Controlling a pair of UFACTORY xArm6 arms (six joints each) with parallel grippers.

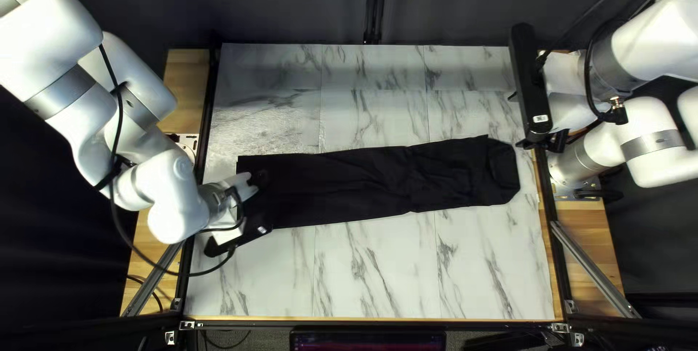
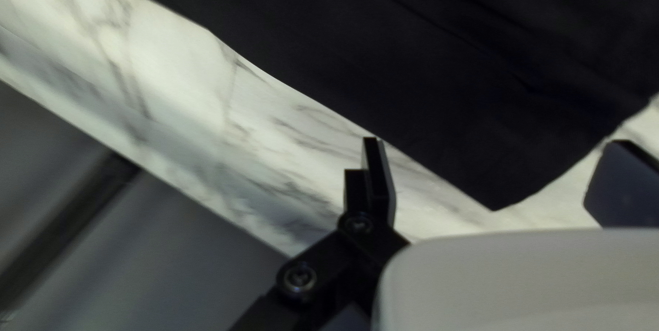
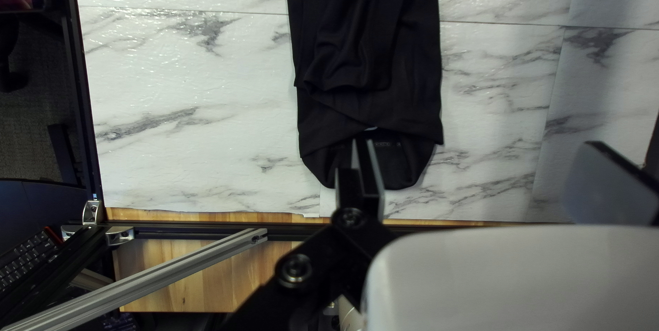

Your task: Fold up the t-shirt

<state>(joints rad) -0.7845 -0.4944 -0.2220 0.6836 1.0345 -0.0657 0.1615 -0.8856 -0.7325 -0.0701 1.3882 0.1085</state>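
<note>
Foreground: the marbled worktop (image 1: 378, 285), its near strip bare below the garment. At the left of the top left view, the left tool (image 2: 494, 142) stands with its fingers wide apart at the end of the cloth; a corner lies in the gap, gripped by neither finger. Whether the tool touches the cloth cannot be told. Middle ground: the black T-shirt (image 1: 349, 184), a long narrow strip across the worktop, its neckline (image 1: 503, 165) toward the right. Beyond, at the right: the right tool (image 3: 480, 142), also spread wide and holding nothing, near the neckline end. Background: the dark curtain (image 1: 291, 2). Stage, as judged: lengthwise folds made, crosswise folding due. The next move calls for the left tool to close on the end corner, then carry it toward the neckline.
</note>
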